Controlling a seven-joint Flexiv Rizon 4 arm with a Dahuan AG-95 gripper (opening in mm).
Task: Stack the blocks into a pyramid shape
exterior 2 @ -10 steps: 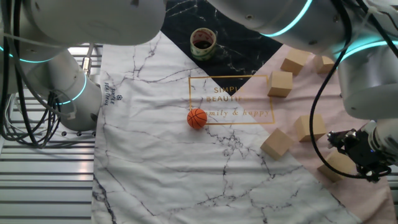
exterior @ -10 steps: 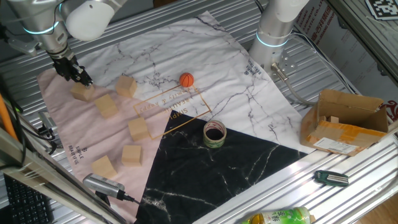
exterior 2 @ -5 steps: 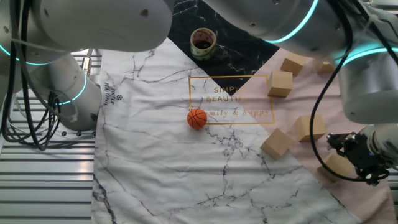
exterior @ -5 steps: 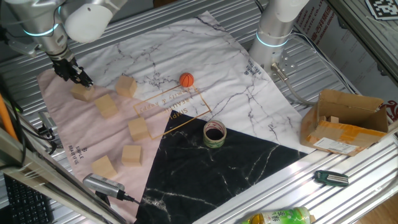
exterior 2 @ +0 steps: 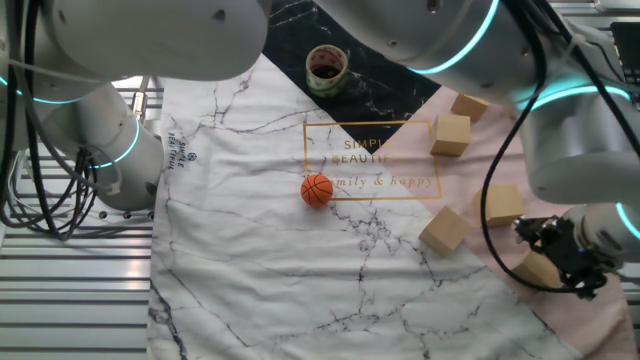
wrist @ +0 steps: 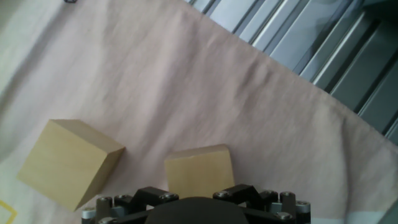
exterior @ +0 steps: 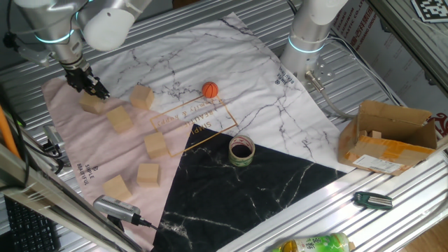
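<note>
Six light-tan wooden blocks lie apart on the pink part of the cloth. My gripper (exterior: 95,89) hangs over the far-left block (exterior: 90,105), just above it, and that block rests on the cloth. The other fixed view shows the gripper (exterior 2: 562,262) covering part of this block (exterior 2: 534,271). In the hand view the same block (wrist: 199,169) sits centred between my two black fingers (wrist: 149,194), and a neighbouring block (wrist: 69,160) lies to its left. The jaws stand apart on either side, open. The remaining blocks (exterior: 142,96), (exterior: 120,119), (exterior: 155,145), (exterior: 148,174), (exterior: 117,187) lie in a loose line.
A small orange ball (exterior: 210,89) rests on the white marble cloth, with a tape roll (exterior: 241,150) at the black patch's edge. A cardboard box (exterior: 388,134) stands far right, and a second arm's base (exterior: 308,35) at the back. The cloth's edge and metal slats (wrist: 348,56) run just beyond the block.
My gripper has shifted slightly sideways over the far-left block. That block and all the others have stayed where they were.
</note>
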